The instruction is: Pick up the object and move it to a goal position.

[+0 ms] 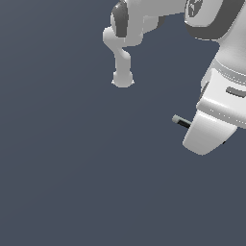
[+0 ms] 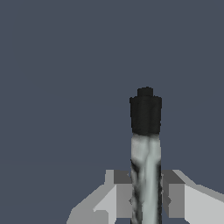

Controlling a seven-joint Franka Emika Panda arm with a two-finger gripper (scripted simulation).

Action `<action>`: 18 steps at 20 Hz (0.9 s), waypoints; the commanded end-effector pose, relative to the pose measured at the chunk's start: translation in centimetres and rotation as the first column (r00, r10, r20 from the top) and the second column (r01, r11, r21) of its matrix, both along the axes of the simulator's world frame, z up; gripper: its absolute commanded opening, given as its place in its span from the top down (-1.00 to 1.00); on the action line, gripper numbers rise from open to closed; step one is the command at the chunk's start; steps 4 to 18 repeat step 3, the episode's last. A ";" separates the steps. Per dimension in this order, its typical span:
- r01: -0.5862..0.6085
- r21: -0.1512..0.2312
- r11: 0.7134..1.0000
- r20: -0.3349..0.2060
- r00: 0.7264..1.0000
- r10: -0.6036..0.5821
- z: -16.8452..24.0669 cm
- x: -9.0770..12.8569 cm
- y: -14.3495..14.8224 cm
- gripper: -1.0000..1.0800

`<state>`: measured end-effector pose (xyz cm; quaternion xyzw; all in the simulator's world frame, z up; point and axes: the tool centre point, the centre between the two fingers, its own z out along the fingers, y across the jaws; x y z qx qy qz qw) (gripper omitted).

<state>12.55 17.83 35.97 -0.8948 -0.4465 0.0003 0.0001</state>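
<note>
The end effector [image 2: 146, 199] is closed on the stick [image 2: 145, 144], which sits between its fingers [image 2: 124, 194], long axis projecting straight out beyond the fingertips, black end outermost.

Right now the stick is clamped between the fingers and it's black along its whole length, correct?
Not all black. The wrist view shows the stick all black only at its far end; the part running back between the gripper fingers is light grey with black patches along its sides. Clamped between the fingers: yes.

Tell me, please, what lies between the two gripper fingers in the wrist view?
The stick lies there, its grey part flanked closely by the fingers; the black end protrudes beyond them. Actual contact is unclear.
</note>
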 end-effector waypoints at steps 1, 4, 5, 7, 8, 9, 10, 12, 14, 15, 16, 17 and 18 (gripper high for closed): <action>0.000 0.000 1.000 0.001 1.000 0.000 0.1 0.0 0.0 1.00; 0.000 0.000 1.000 0.001 1.000 0.000 0.1 0.1 0.0 1.00; 0.000 0.000 1.000 0.001 1.000 0.000 0.1 0.1 0.0 1.00; 0.000 0.000 1.000 0.001 1.000 0.000 0.1 0.1 0.0 1.00; 0.000 0.000 1.000 0.001 1.000 0.000 0.1 0.1 0.0 1.00; 0.000 0.000 1.000 0.001 1.000 0.000 0.1 0.1 0.0 1.00; 0.000 0.000 1.000 0.001 1.000 0.000 0.1 0.1 0.0 1.00; 0.000 0.000 1.000 0.001 1.000 0.000 0.1 0.1 0.0 1.00; 0.000 0.000 1.000 0.001 1.000 0.000 0.1 0.1 0.0 1.00; 0.000 0.000 1.000 0.001 1.000 0.000 0.1 0.1 0.0 1.00; 0.000 0.000 1.000 0.001 1.000 0.000 0.1 0.1 0.0 1.00; 0.000 0.000 1.000 0.001 1.000 0.000 0.1 0.1 0.0 1.00; 0.000 0.000 1.000 0.001 1.000 0.000 0.1 0.1 0.0 1.00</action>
